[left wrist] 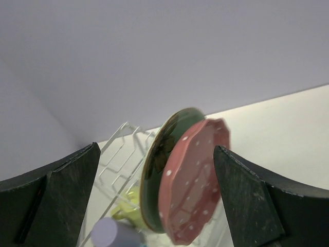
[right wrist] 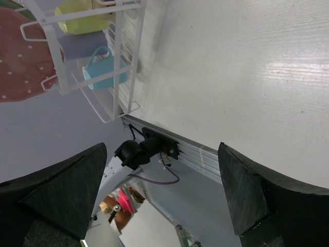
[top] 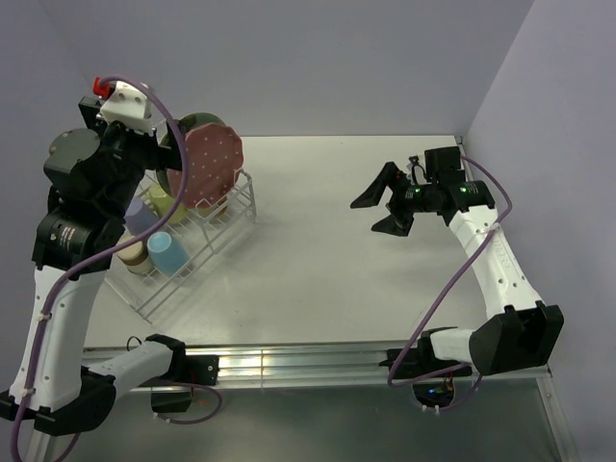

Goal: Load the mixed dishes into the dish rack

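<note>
The white wire dish rack (top: 226,226) stands at the table's left. The pink white-dotted plate (top: 210,164) and the green plate (top: 199,122) stand upright in its raised tier. Below lie the yellow mug (top: 164,204), lavender cup (top: 141,214), light blue mug (top: 166,252) and cream bowl (top: 135,258). The metal cup is out of view. My left gripper (left wrist: 157,149) is open and empty just above the pink plate (left wrist: 195,180) and green plate (left wrist: 164,154). My right gripper (top: 382,204) is open and empty above the table's right middle, far from the rack (right wrist: 121,62).
A metal rail (top: 289,364) runs along the table's near edge. Lavender walls close the back and right sides. My left arm (top: 77,207) hangs over the rack's left part.
</note>
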Controlling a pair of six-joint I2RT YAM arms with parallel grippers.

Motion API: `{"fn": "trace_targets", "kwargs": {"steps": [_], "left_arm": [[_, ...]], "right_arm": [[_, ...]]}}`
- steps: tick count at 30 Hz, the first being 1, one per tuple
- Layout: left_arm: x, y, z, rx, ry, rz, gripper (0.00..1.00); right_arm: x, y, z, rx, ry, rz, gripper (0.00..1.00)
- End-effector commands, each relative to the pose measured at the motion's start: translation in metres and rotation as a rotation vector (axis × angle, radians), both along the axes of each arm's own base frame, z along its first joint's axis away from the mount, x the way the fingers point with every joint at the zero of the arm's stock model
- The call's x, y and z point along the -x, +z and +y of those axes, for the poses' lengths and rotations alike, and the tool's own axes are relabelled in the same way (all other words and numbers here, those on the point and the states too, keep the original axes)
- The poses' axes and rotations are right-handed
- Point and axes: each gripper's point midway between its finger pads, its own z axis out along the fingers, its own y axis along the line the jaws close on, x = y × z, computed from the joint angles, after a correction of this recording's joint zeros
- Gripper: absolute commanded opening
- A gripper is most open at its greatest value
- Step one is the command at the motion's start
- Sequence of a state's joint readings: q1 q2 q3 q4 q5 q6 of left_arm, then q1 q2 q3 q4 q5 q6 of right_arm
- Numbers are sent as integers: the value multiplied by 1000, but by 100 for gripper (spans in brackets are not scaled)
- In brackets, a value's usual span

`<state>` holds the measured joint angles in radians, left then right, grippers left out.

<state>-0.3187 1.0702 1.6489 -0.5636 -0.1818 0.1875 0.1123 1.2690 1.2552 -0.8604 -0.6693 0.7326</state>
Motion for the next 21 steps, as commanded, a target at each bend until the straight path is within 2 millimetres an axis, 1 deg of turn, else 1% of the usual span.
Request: {"fn": "trace_targets", "kwargs": {"steps": [1,2,3,4,5,6,7,8,9,10,11,12,13,15,16,17,18,19,20,21], "left_arm": [[20,41,-24,190,-136,-74,99],[23,43,-31,237,-172,-69,99],[28,45,-47,271,-261,-57,99],[34,53,-58,345,-322,-65,99],[39,56,-67,379,-378,-65,99],[45,51,-85,407,-483,-37,99],[56,68,-94,497,-556,-74,99],[62,70,-101,532,-614,-75,99],[62,60,-110,571,-657,-45,99],[80,78,-118,641,-758,-83,99],[84,77,-121,670,-795,-81,99],[83,66,-127,736,-819,-28,99],[91,69,-127,756,-850,-38,99],[91,58,-130,800,-868,-15,99],[100,58,-130,831,-890,-3,99],[99,51,-132,844,-898,6,99],[106,52,-130,868,-909,10,99],[108,50,-130,885,-914,15,99],[107,44,-130,901,-918,22,99],[115,45,-130,934,-937,31,99]], "right_arm": [[-5,19,8,30,58,-86,96],[-8,21,10,51,87,-104,96],[-2,19,14,69,115,-87,97],[-2,18,16,83,131,-91,97],[-1,18,19,85,153,-98,97],[-1,22,23,77,168,-117,97],[3,27,29,59,194,-136,97],[5,28,32,48,204,-143,97],[3,32,36,35,213,-173,97],[7,37,39,20,234,-190,98],[7,40,41,16,244,-204,98],[8,42,42,12,252,-215,98],[10,43,43,5,264,-224,98],[14,47,47,-19,286,-247,98],[19,46,48,-25,297,-253,98],[21,49,51,-43,313,-274,98],[23,49,51,-46,319,-280,98],[26,51,50,-45,322,-298,98],[28,49,50,-49,329,-298,98],[31,50,50,-53,333,-309,98]]}}
